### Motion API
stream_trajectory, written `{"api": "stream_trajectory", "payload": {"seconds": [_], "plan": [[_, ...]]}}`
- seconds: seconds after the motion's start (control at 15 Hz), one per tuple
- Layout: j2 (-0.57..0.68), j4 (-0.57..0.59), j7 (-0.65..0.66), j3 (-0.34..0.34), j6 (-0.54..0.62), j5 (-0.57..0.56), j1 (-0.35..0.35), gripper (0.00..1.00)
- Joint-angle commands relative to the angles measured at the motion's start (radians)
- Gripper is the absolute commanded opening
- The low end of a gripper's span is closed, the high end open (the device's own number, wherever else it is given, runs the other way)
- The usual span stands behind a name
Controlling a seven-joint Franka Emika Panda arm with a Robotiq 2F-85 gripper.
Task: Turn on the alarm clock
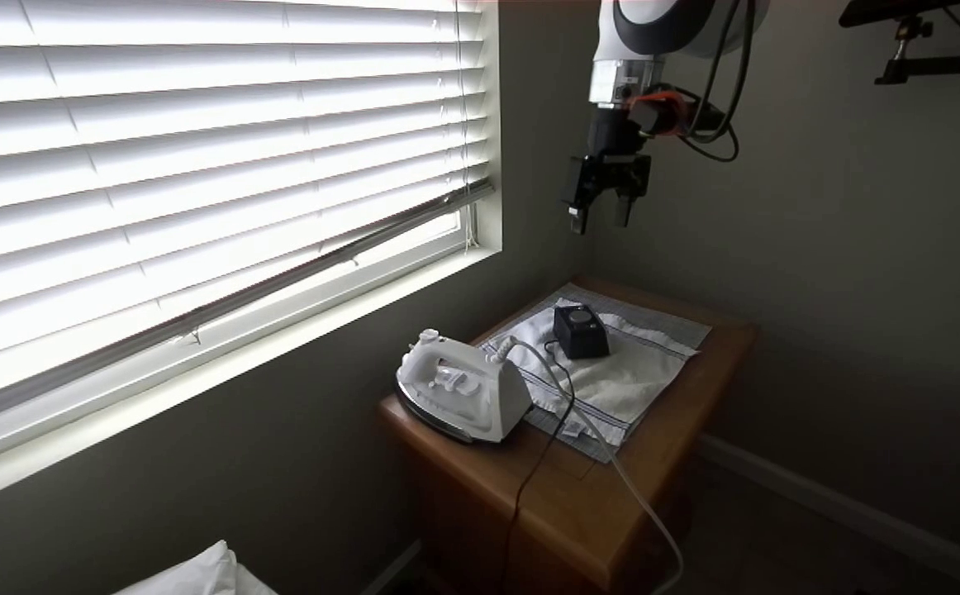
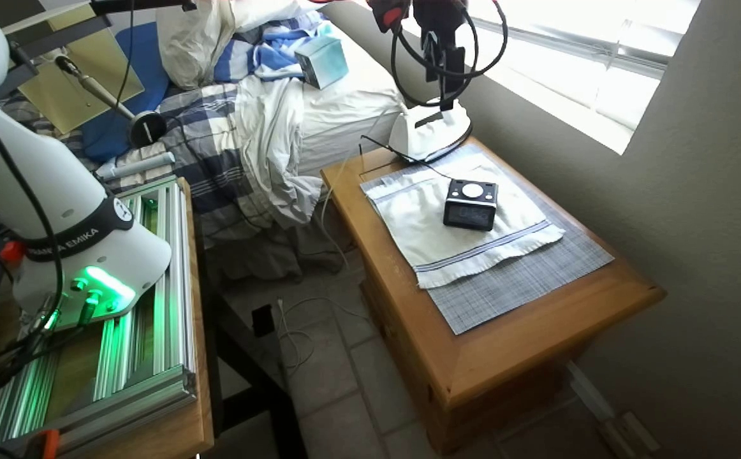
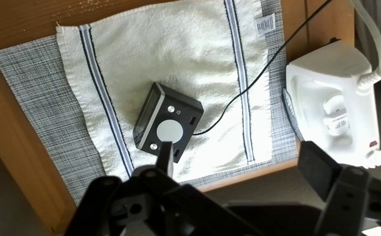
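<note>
While the gripper [image 1: 601, 218] hangs high above the one table [image 3: 0, 113], its two fingers [image 1: 624, 211] spread wide apart, the wrist view runs, from the left, over wood and then one grey woven mat [image 3: 46, 98]. On the mat lies one white towel [image 3: 151, 49] with two blue-striped bands. Between the bands sits one alarm clock [image 3: 185, 108], dark and boxy, resting on the cloth well below the gripper; its top bears one large round button, two small silver ones and two rectangular slots. One fingertip [image 3: 164, 160] overlaps the clock in this view, hiding a little of its edge. One thin black cord [image 3: 243, 93] leaves the clock and crosses the towel toward the right. Farthest right, beyond the towel, sits one white iron [image 3: 357, 98], with one thick pale cord [image 3: 375, 36] at its end; the other fingertip covers part of it.

Around these, in an exterior view, again from the left, come the robot's base [image 2: 96, 248], glowing green, one bed [image 2: 358, 102] bearing one pale blue box [image 2: 326, 60], black cables [image 2: 506, 33] looped in front of the gripper, and one window [image 2: 600, 70] with blinds.
</note>
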Motion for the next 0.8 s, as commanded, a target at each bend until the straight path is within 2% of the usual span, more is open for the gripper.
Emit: {"api": "stream_trajectory", "payload": {"seconds": [0.0,0.53,0.6,0.73], "plan": [[0.042,0.031,0.084,0.005,0.047,-0.023,0.029,0.68],[0.165,0.116,0.231,-0.024,0.108,-0.026,0.059,0.10],[0.187,0.135,0.241,-0.030,0.107,-0.023,0.056,0.04],[0.225,0.173,0.245,-0.035,0.089,-0.008,0.045,0.00]]}}
